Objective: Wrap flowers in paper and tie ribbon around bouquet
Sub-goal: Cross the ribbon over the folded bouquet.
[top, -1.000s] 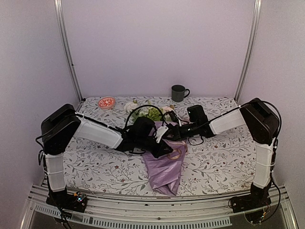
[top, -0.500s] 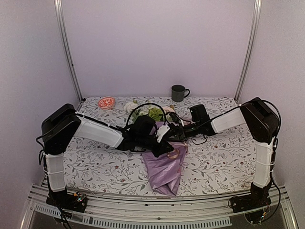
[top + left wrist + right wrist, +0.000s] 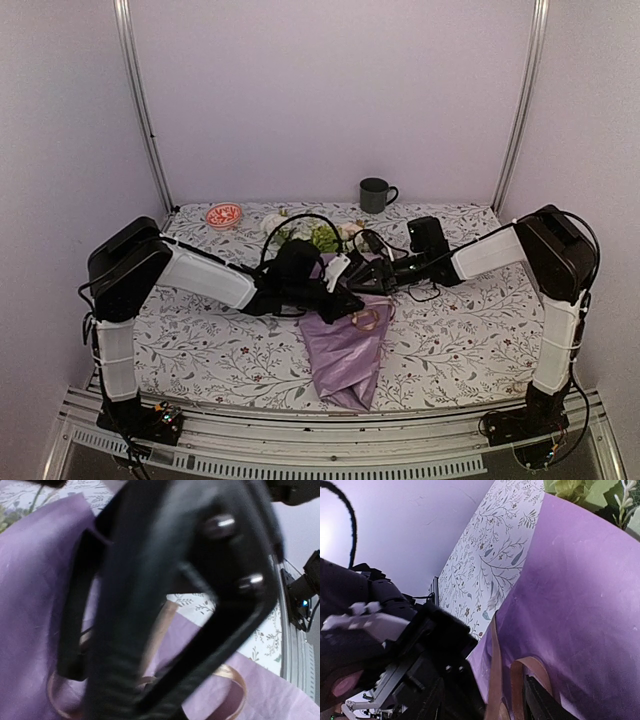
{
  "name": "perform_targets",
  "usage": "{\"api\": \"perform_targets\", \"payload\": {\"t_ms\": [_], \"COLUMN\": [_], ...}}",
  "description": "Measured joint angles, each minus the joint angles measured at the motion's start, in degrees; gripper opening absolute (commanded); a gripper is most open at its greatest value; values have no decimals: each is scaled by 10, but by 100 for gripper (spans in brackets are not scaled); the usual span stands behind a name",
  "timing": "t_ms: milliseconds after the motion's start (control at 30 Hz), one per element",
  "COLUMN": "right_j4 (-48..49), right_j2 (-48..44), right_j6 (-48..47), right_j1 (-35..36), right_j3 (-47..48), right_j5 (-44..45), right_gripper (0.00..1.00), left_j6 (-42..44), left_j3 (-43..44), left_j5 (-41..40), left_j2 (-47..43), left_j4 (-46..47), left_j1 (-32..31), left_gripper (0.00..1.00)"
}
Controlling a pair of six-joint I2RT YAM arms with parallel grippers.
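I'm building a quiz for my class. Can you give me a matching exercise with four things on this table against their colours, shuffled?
Things:
1. mug
2. bowl
3. paper
4. ribbon

Colours:
A. lilac
B. tan
C. dark grey
D. red and white

Pairs: 1-C, 2-D, 3-A, 4-B

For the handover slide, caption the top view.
Left gripper and right gripper meet over the ribbon on the bouquet.

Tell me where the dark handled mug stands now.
In the top view the dark handled mug stands at the far edge of the floral cloth, right of centre, behind the pink and green flowers.
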Motion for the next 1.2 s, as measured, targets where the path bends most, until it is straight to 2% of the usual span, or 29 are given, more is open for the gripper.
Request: {"api": "perform_targets", "payload": {"t_ms": [367,533,733,833,967,1200], "right_j4": [38,28,-57,-85,-125,-158], "right_j2": [-88,-126,-187,-195,-195,-195], "right_j6": [51,46,7,2,1,-7], "right_j1": [-1,2,27,41,53,66], "right_j3": [-85,-93,-104,-120,-139,-139], "right_j5": [60,93,191,221,245,265], "right_gripper": [53,43,32,33,39,36], "left_j6": [-43,-49,-55,-57,-57,-57], "left_j3": [1,5,5,5,5,5], "left_j5": [-27,-27,-26,-27,-27,-27], "left_j2": [24,28,29,29,29,29], "left_j4": [14,16,17,18,19,20], "left_j1": [8,9,12,12,12,12], "left_gripper": [0,0,0,0,0,0]}}
